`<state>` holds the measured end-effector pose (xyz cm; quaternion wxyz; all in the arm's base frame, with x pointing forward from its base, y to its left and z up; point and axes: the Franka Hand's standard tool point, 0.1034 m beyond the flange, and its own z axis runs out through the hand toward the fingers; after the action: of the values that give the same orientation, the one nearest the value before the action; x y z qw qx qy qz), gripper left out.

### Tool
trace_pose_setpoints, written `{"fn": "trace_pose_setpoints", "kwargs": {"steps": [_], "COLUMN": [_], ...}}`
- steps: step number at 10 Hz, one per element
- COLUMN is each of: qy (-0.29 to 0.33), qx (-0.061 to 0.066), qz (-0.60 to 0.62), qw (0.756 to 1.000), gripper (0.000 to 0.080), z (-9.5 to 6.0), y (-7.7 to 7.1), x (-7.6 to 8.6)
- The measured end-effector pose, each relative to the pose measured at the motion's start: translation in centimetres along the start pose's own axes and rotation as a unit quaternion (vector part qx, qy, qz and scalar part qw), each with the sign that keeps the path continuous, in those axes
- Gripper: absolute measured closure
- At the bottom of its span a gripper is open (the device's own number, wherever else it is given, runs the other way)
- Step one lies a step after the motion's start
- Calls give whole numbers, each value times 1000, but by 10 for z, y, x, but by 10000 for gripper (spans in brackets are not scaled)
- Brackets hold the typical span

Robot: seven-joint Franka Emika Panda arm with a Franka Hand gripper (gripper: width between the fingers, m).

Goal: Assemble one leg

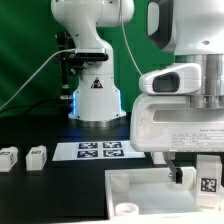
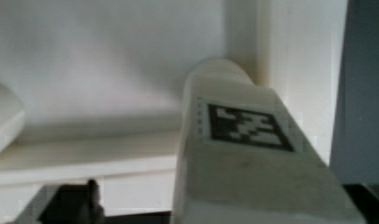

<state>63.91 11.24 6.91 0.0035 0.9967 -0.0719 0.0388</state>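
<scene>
A white leg (image 1: 207, 183) with a black-and-white tag stands upright over the far right part of the white tray-like panel (image 1: 140, 192). My gripper (image 1: 196, 180) is down around it. In the wrist view the leg (image 2: 248, 130) fills the middle, tapering away toward the panel's inner wall (image 2: 115, 80). The jaws are open. One dark finger (image 2: 72, 200) stands clear of the leg with white panel showing in the gap. The other finger (image 2: 362, 203) sits close against the leg's side. Two more legs (image 1: 8, 157) (image 1: 36, 156) lie on the table at the exterior view's left.
The marker board (image 1: 100, 150) lies flat behind the panel, in front of the arm's base (image 1: 97, 100). The panel has a raised rim and a round corner boss (image 1: 128, 208) near its front. A green backdrop stands behind.
</scene>
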Motion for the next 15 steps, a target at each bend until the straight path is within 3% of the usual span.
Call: {"fn": "trace_pose_setpoints", "kwargs": {"steps": [1, 2, 3, 6, 8, 10, 12, 14, 15], "qy": [0, 0, -1, -2, -3, -4, -10, -21, -21], "qx": [0, 2, 2, 2, 1, -6, -12, -1, -3], "qz": [5, 52, 114, 238, 353, 458, 602, 730, 741], "qw": [1000, 999, 994, 971, 936, 889, 799, 683, 671], "gripper": [349, 349, 507, 506, 506, 506, 506, 506, 506], "z": [0, 0, 0, 1, 2, 2, 3, 3, 3], "y": [0, 0, 0, 2, 3, 4, 5, 6, 6], "x": [0, 0, 0, 0, -1, -3, -6, -10, -10]}}
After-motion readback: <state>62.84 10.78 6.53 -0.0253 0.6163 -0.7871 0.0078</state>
